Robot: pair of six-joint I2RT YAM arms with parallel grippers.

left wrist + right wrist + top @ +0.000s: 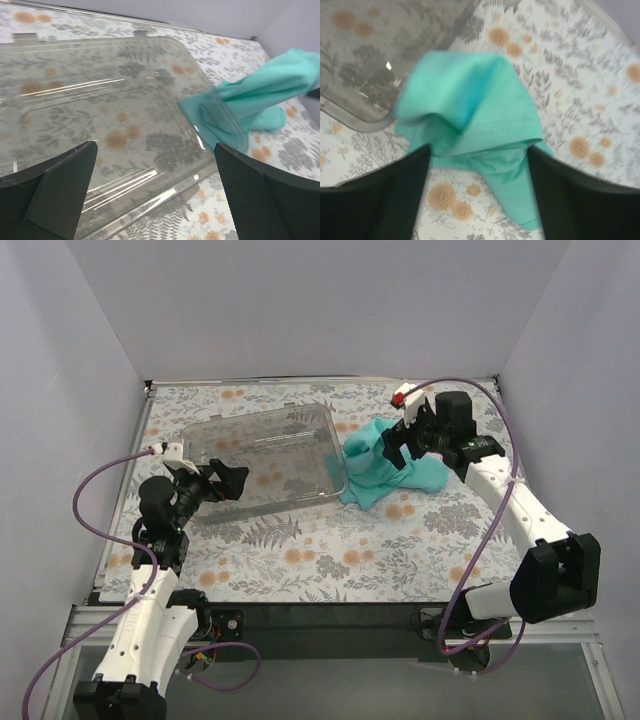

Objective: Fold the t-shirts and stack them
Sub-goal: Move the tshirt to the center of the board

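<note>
My right end effector [397, 448], spread wide, hangs over the teal t-shirt [378, 480]; only its wrist view shows cloth bunched between the fingers [385, 200].

Nothing readable is showing in any of the three views; the small red and white tag [402, 397] on the right arm is coming through far too small for any lettering to be made out
</note>
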